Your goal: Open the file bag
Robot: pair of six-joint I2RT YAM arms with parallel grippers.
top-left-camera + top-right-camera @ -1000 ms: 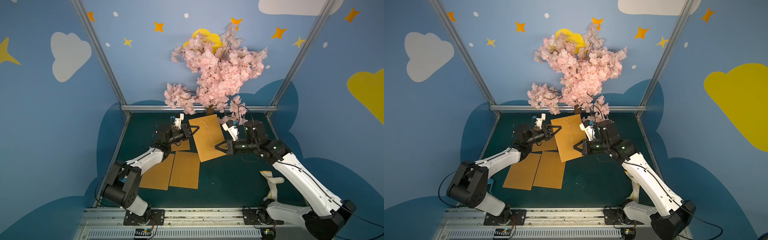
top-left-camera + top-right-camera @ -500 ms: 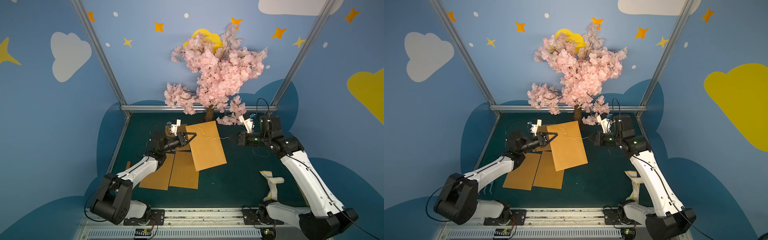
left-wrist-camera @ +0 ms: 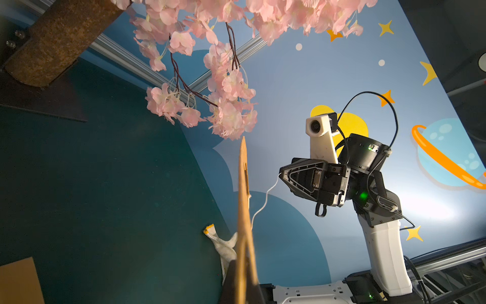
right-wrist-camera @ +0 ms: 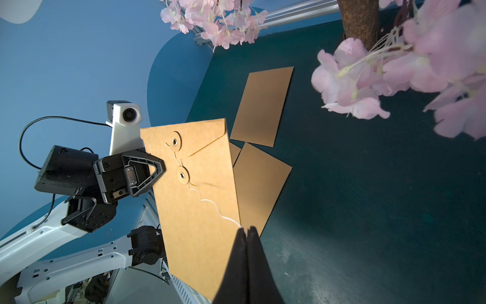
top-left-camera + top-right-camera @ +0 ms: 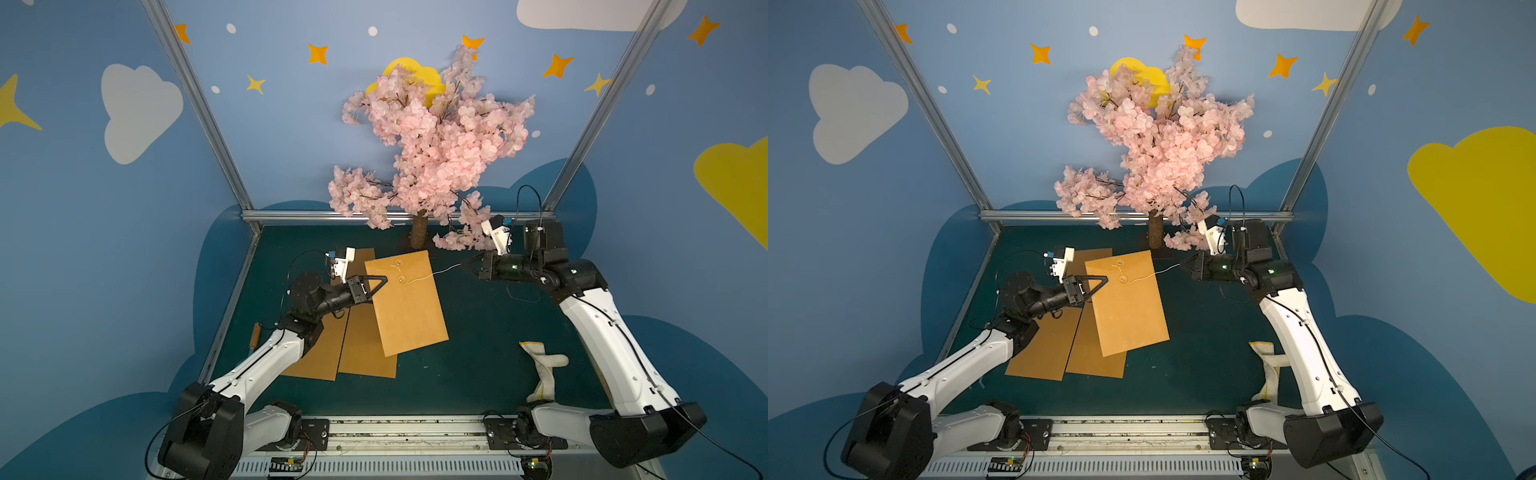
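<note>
The file bag (image 5: 409, 309) (image 5: 1129, 309) is a brown paper envelope with two round button discs (image 4: 182, 175), its flap folded down. My left gripper (image 5: 384, 280) (image 5: 1104, 279) is shut on its left edge near the flap and holds it tilted above the table. In the left wrist view the bag (image 3: 243, 200) shows edge-on between the jaws of that gripper (image 3: 243, 265). A thin white string (image 5: 440, 272) (image 4: 213, 205) runs from the lower disc to my right gripper (image 5: 463, 266) (image 5: 1182, 266) (image 4: 247, 230), which is shut on its end, to the right of the bag.
Other brown envelopes (image 5: 365, 349) lie flat on the green table (image 5: 469, 365) under the held bag. The cherry tree's trunk (image 5: 419, 232) and low blossoms stand just behind both grippers. A white cloth glove (image 5: 540, 370) lies front right; a wooden-handled tool (image 5: 254, 334) lies at the left edge.
My right gripper has moved right, away from the bag, drawing the string out. The left gripper has shifted the bag left and toward the front.
</note>
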